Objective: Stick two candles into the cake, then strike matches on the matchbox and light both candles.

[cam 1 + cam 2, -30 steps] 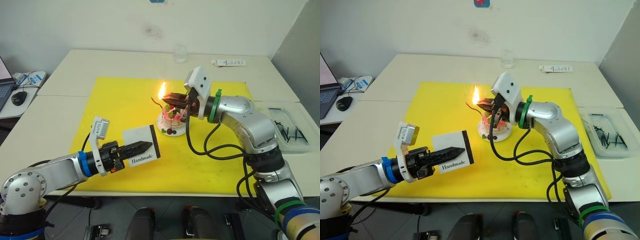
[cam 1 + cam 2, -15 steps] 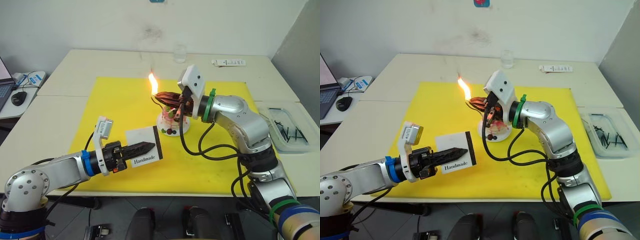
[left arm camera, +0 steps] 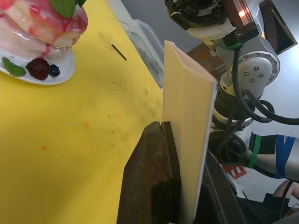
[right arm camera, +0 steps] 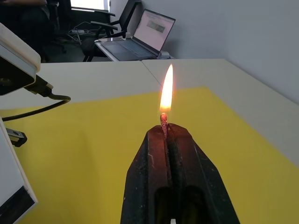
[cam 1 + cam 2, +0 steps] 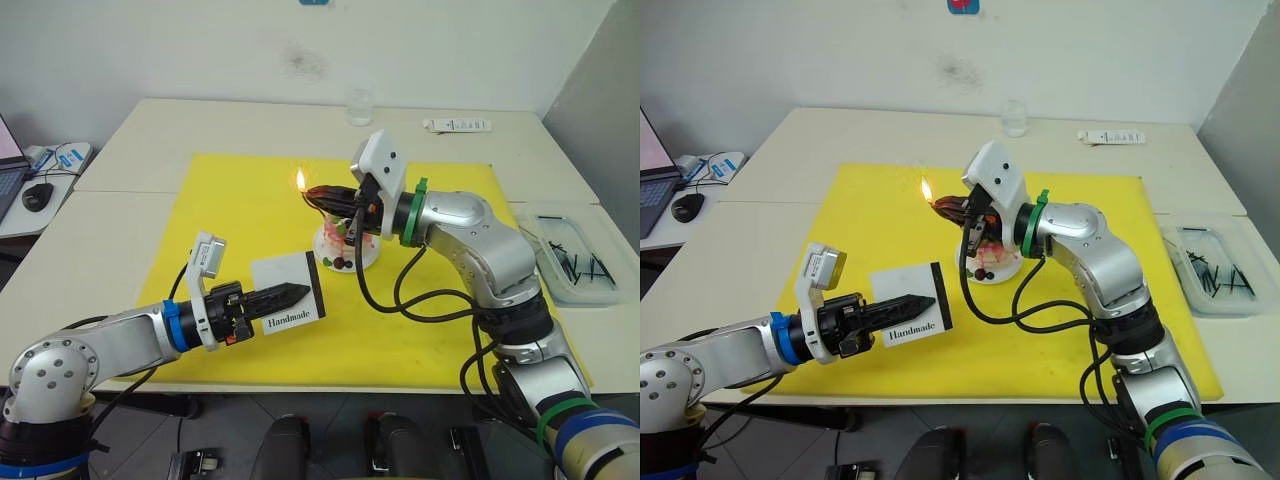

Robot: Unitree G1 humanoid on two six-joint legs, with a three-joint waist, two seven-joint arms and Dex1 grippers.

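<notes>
Flame-tipped match (image 4: pixel 164 120) is clamped in right gripper (image 5: pixel 318 195), centre frame, just above-left of cake (image 5: pixel 345 243); left gripper (image 5: pixel 295 293) clamps matchbox (image 5: pixel 289 293).

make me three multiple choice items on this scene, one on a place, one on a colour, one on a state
1. Where is the matchbox?
A. clamped in the left gripper
B. lying in the clear tray
C. on the cake's plate

2. What colour is the mat under the cake?
A. blue
B. yellow
C. white

3. What state is the match in the right gripper?
A. unlit
B. snapped in two on the mat
C. burning at its tip

Answers: 1 A, the left wrist view shows the box pinched between the left fingers, off the mat. 2 B, both eye views show a yellow sheet beneath the plate. 3 C, the right wrist view shows a flame rising from the match tip above the shut fingers.
</notes>
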